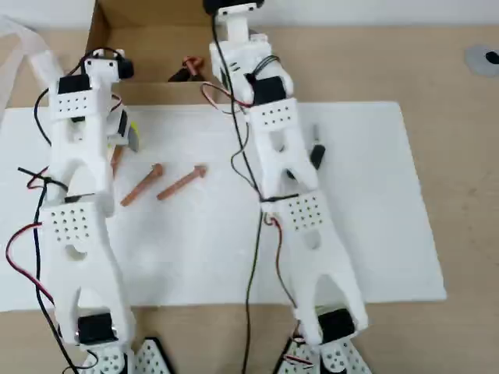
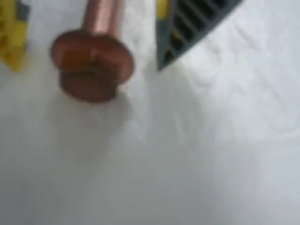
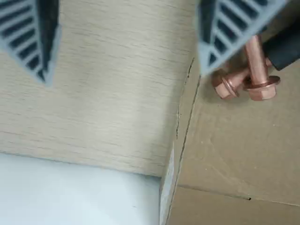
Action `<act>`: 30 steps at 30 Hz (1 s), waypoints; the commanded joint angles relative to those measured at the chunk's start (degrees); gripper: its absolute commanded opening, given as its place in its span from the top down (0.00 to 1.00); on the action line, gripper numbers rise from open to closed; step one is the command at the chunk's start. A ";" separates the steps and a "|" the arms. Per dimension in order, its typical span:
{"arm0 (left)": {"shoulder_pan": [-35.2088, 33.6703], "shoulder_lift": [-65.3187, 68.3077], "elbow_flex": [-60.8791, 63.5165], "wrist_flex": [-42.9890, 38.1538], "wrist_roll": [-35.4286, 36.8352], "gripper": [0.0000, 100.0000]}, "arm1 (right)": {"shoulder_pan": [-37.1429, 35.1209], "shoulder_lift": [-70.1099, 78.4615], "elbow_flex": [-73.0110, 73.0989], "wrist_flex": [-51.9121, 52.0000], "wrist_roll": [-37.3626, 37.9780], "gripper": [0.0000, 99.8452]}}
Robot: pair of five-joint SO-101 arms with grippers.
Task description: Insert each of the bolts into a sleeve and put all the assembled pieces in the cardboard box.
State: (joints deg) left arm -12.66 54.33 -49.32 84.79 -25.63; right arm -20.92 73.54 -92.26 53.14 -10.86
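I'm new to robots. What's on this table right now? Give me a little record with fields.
Surface: white mat on a wooden table
Loose parts: copper-coloured metal bolt, second bolt and small black sleeve, all on the mat
Left claw: open, astride a third copper bolt
Right claw: open, above the edge of the brown cardboard box
In box: copper bolts in black sleeves
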 commanded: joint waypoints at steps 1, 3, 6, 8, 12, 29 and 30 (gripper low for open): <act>0.97 3.47 -3.34 0.00 0.62 0.90 | 1.10 -5.41 -2.86 0.18 -0.70 0.76; 0.97 3.47 -3.34 1.41 0.62 0.95 | 1.10 -5.41 -2.86 0.18 -0.70 0.76; 0.79 3.82 -3.34 3.34 0.62 0.99 | 1.10 -5.41 -2.86 0.18 -0.70 0.76; 0.62 3.91 -3.34 4.22 0.62 0.99 | 1.10 -5.41 -2.86 0.18 -0.70 0.76; 0.53 3.82 -3.25 5.45 0.62 0.99 | 1.10 -5.41 -2.86 0.18 -0.70 0.76; 3.16 -22.29 -4.22 15.82 9.58 0.99 | 3.47 -23.52 -3.21 45.19 -15.65 0.76; 3.78 -25.71 -0.26 15.82 9.76 0.99 | 3.91 -25.10 -3.21 48.70 -16.44 0.76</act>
State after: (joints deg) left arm -11.25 40.26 -57.76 100.00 -16.66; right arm -18.90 57.19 -92.26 92.26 -24.84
